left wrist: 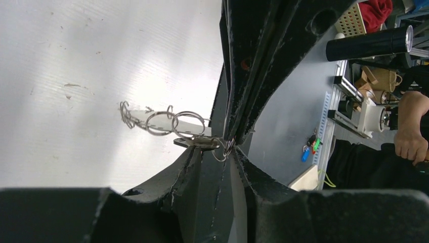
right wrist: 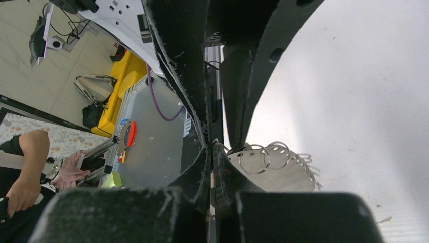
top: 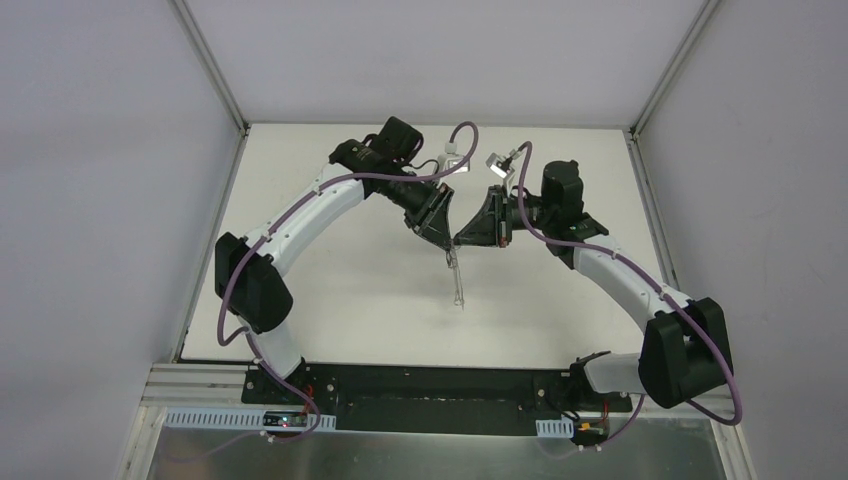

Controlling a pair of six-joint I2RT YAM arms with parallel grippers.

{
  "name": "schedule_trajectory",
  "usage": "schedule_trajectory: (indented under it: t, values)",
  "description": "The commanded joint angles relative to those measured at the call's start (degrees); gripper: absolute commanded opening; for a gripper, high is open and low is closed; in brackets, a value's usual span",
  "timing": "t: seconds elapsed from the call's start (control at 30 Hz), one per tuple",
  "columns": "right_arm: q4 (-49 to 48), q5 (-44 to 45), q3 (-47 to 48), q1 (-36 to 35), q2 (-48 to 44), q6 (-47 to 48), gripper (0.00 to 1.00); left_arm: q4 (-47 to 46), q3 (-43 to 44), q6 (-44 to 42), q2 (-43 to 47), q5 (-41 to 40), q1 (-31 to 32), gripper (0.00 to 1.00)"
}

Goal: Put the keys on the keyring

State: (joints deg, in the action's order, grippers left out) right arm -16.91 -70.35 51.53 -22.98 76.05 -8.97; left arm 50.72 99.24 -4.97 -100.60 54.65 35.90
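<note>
the keyring (left wrist: 173,123) is up where the two pincers meet nose to nose, over the middle of the white counter (top: 350,300). in the top view its flat grey plate trails from the tips toward the near edge. several small wire rings (left wrist: 130,115) overlap along it. whether its lower end touches the counter cannot be told. a flat silvery piece (left wrist: 196,142) by the plate lies against the tip of one left finger. the right pincer (right wrist: 211,153) has its fingers pressed together on a small ring at the plate's upper end, and the plate hangs from that grip. the left pincer (left wrist: 222,152) faces it tip to tip with its fingers a little apart; the right wrist view shows a narrow gap between them. it sits just beside the plate, and whether it touches the plate cannot be told. both arms arch inward from their bases at the near edge of the counter.
</note>
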Motion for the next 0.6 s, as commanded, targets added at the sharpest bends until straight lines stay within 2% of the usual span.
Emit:
schedule_trajectory:
  t: [0.0, 0.23, 0.57]
  values:
    - [-5.63, 0.1, 1.65, 0.21, -0.27, -2.96, 0.0, -5.09, -2.29, -1.05, 4.89, 2.47, -0.57, 0.29]
    - [-5.65, 0.81, 1.48, 1.01, -0.66, -3.33, 0.0, -5.55, -4.34, -3.06, 5.53, 4.7, -0.57, 0.28]
    - [-5.74, 1.17, 1.56, 1.3, -0.62, -3.6, 0.0, -5.46, -5.28, -3.79, 5.33, 6.43, -0.57, 0.06]
